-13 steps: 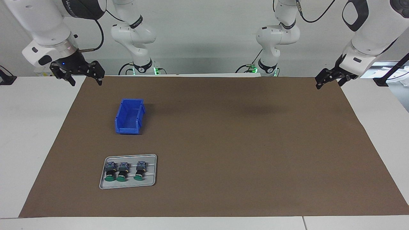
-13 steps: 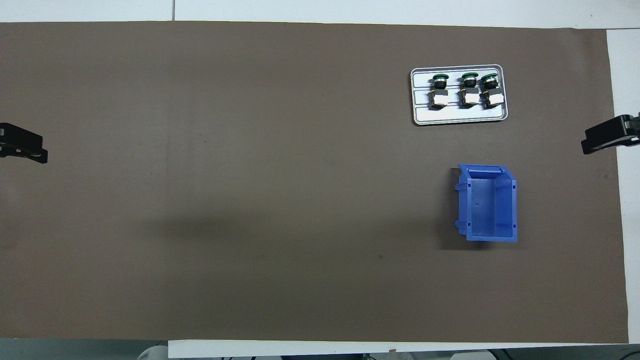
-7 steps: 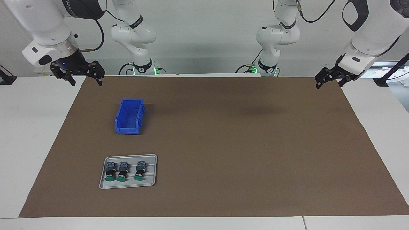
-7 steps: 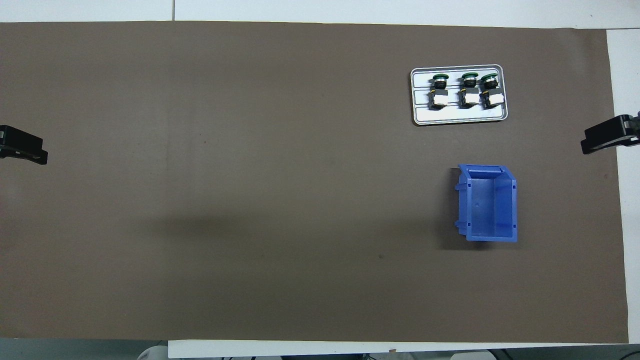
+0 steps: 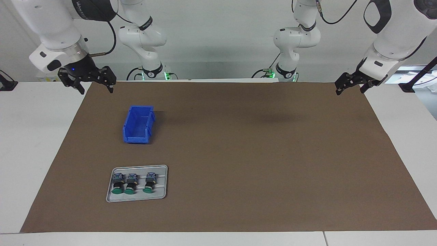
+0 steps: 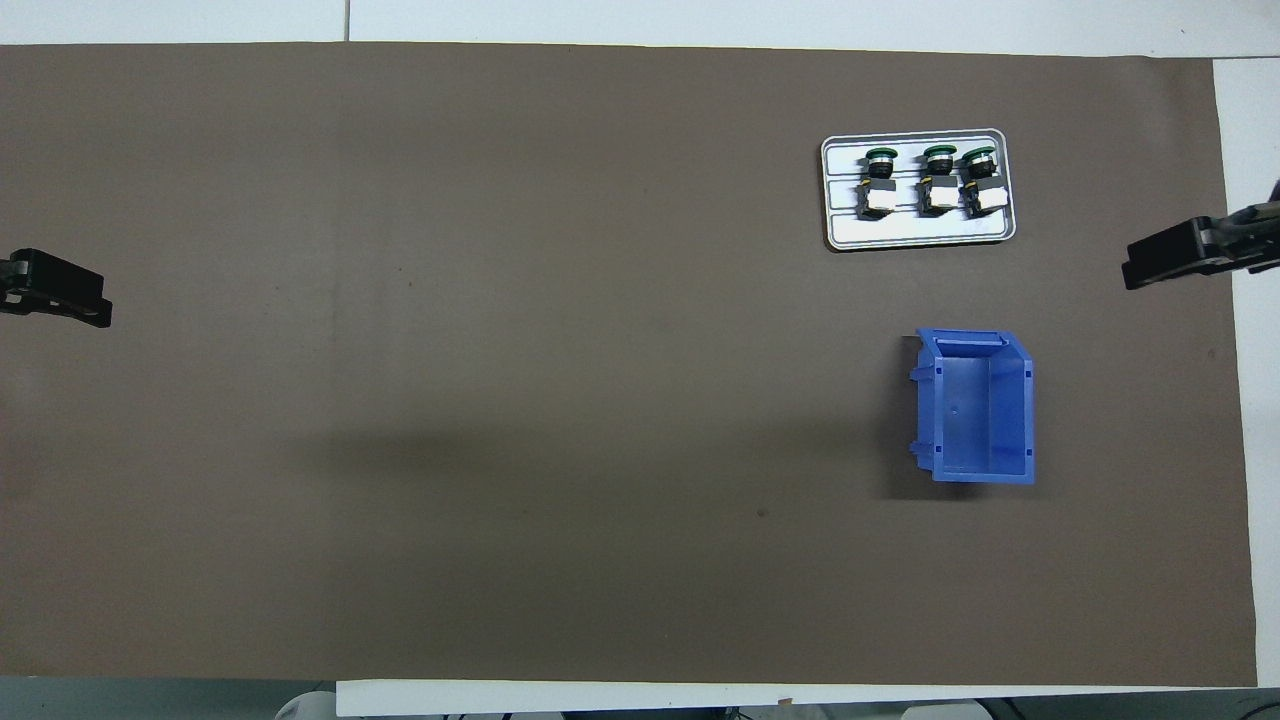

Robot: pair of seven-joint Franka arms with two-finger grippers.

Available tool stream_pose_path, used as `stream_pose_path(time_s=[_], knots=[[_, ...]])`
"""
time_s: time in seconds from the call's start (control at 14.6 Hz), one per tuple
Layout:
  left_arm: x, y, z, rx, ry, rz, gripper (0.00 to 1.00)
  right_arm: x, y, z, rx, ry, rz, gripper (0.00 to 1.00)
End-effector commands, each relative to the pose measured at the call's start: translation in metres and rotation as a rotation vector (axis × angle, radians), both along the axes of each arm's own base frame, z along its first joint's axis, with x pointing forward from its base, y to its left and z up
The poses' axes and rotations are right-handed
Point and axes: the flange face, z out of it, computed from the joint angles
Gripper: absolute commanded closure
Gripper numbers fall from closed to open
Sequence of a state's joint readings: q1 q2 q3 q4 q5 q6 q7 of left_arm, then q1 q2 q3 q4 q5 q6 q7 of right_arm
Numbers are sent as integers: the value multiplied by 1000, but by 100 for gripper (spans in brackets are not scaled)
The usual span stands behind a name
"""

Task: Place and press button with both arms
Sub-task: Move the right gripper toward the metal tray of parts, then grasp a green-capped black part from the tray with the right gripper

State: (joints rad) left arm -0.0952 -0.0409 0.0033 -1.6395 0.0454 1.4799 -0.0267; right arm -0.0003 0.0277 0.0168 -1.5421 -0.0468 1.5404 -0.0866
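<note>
Three green-capped buttons (image 5: 130, 184) (image 6: 938, 180) lie side by side on a grey tray (image 5: 136, 199) (image 6: 920, 236), toward the right arm's end of the table. My right gripper (image 5: 96, 89) (image 6: 1160, 265) hangs open and empty over the brown mat's edge, well apart from the tray. At the other end, my left gripper (image 5: 350, 90) (image 6: 75, 305) is also open and holds nothing, above the middle of the mat's end.
An empty blue bin (image 5: 127, 136) (image 6: 1028, 410) stands on the brown mat (image 5: 256, 153), nearer to the robots than the tray. White tabletop borders the mat on all sides.
Both grippers have drifted a little inward over the mat's ends, the right one more than the left. The buttons, tray and bin have not moved.
</note>
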Motion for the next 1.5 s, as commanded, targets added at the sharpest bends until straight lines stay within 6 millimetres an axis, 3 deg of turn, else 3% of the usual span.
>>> stream_pose_path(time_s=[0.0,0.27,0.41,0.61,1.02,1.43], knots=[[-4,-3,1,-7,-11,11,0,52,34,-51,42,-31,-31,1],[-3,-1,2,-7,-16,12,0,123,74,-155,65,-108,-75,1],[-3,2,2,-7,-16,18,0,144,92,-214,71,-129,-70,3],[-3,2,1,-9,-14,22,0,158,92,-265,78,-146,-106,11],[-3,-6,2,-9,-16,6,0,161,91,-296,86,-166,-113,13],[-3,-5,2,-8,-16,3,0,149,88,-322,69,-124,-112,15]])
